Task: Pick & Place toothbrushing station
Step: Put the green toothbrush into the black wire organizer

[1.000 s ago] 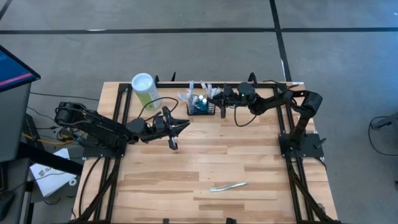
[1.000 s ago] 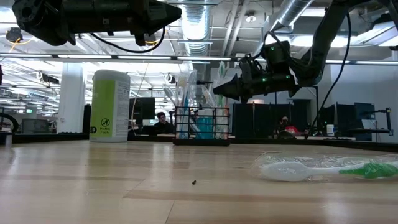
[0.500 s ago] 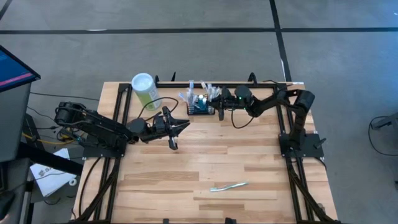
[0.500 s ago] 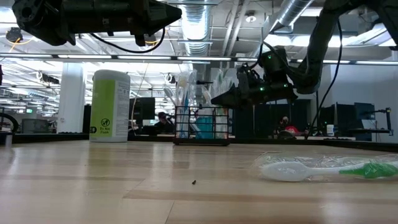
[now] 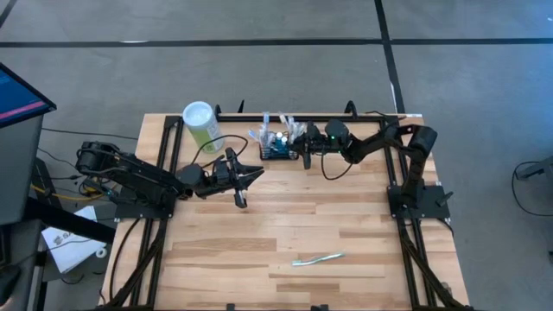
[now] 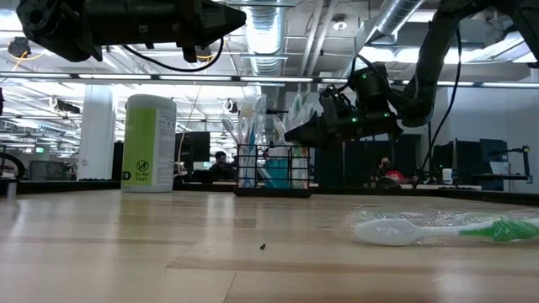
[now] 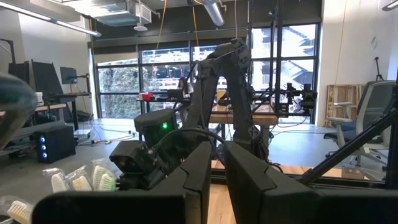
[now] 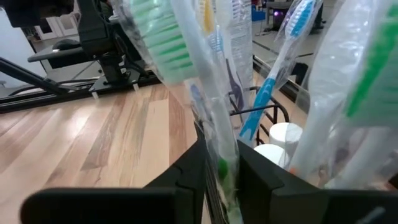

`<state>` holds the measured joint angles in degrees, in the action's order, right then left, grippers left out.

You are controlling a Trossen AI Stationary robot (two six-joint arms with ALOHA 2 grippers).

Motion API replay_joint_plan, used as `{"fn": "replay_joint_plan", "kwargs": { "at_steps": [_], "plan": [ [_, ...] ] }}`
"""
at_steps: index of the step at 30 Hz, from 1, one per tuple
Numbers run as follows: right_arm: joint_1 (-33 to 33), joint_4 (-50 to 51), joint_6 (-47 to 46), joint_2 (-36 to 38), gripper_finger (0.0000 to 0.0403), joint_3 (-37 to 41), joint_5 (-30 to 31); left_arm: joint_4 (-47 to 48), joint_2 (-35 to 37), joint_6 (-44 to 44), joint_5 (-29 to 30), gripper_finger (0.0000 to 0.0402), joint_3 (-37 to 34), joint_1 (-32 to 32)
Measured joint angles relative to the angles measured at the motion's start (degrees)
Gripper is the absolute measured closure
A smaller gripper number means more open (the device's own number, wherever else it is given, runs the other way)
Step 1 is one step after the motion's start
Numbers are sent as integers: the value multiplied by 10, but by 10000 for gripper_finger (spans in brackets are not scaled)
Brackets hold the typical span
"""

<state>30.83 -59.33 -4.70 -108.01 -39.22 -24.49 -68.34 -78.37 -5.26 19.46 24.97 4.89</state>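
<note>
On the far left edge of the wooden desk (image 5: 259, 229), the high view shows a pale-green cylinder (image 5: 201, 126) with a white lid; the low view adds a label on its side that cannot be read. Just in front of it the left pincer (image 5: 249, 179) hangs over the desk, well apart from everything, and only the left wrist view shows its two dark fingers (image 7: 198, 177) standing close together with a thin gap and nothing between them. To its right, at the middle of the far edge, sits the black wire-mesh basket (image 5: 280, 150), the toothbrushing station, upright and stuffed with wrapped toothbrushes; from above it is a small dark patch, while the low view shows its open wire walls (image 6: 274, 171) and the packets rising out of the top. The right pincer (image 5: 304, 144) is at the basket's right side, and the low view shows it above the rim. The right wrist view alone shows its fingers (image 8: 190, 167) on either side of a wrapped toothbrush (image 8: 205, 112) with green bristles, slightly parted against the wrapper; whether they pinch it cannot be told. Near the front, a lone wrapped green toothbrush (image 5: 318, 258) lies flat.
</note>
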Motion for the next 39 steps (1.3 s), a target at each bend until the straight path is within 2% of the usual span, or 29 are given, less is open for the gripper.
{"fn": "replay_joint_plan", "kwargs": {
  "at_steps": [23,33,39],
  "plan": [
    [1,8,3,7,332,0,-14,4,0,0,0,363,0,0],
    [3,77,13,71,330,0,-27,4,0,0,0,363,0,0],
    [9,137,32,84,301,0,-26,4,0,0,0,363,0,0]
  ]
}}
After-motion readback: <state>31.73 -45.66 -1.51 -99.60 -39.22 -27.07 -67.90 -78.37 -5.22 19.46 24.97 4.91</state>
